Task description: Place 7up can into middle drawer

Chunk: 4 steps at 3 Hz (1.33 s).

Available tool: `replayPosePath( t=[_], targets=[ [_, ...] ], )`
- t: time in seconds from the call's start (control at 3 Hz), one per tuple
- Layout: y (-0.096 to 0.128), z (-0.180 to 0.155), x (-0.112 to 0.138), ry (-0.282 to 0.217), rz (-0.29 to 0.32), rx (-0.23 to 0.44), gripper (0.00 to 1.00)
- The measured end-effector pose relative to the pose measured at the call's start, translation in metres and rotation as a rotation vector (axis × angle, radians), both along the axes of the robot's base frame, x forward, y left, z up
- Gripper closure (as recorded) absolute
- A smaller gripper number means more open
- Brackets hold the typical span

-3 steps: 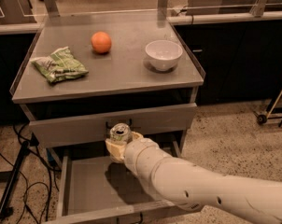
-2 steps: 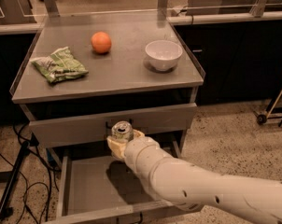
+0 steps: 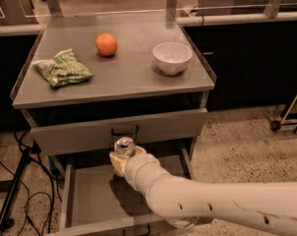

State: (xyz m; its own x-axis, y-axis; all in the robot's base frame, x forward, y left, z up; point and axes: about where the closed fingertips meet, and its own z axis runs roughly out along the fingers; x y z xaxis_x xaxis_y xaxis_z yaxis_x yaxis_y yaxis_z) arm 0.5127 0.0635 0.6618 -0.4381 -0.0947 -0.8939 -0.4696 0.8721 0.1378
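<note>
The 7up can [image 3: 124, 146] shows its silver top and a bit of green side. It is upright in my gripper [image 3: 122, 157], which is shut on it. The gripper holds it over the back part of the open middle drawer [image 3: 89, 195], just below the closed top drawer front and its black loop handle [image 3: 124, 131]. The drawer is a wide shallow grey tray with a bare floor. My white arm [image 3: 207, 200] comes in from the lower right and hides the drawer's right front part.
On the cabinet top [image 3: 124, 77] lie a green and white snack bag [image 3: 63, 68], an orange fruit [image 3: 106, 44] and a white bowl [image 3: 172, 57]. Black cables [image 3: 20, 181] trail on the floor to the left. Dark counters stand behind and to the right.
The gripper with the can has moved down a little toward the drawer. Nothing else moved.
</note>
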Motion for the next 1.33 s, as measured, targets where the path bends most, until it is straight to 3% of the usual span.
replayPosePath(
  t=[0.33,0.67,1.0,1.33],
  targets=[
    [-0.006,-0.027,0.016,-0.014,-0.062,0.010,1.00],
    [-0.006,-0.027,0.016,-0.014,-0.062,0.010,1.00],
    [-0.015,-0.081,0.023,0.008,-0.109,-0.001,1.00],
    [-0.015,-0.082,0.023,0.011,-0.111,0.000,1.00]
  ],
)
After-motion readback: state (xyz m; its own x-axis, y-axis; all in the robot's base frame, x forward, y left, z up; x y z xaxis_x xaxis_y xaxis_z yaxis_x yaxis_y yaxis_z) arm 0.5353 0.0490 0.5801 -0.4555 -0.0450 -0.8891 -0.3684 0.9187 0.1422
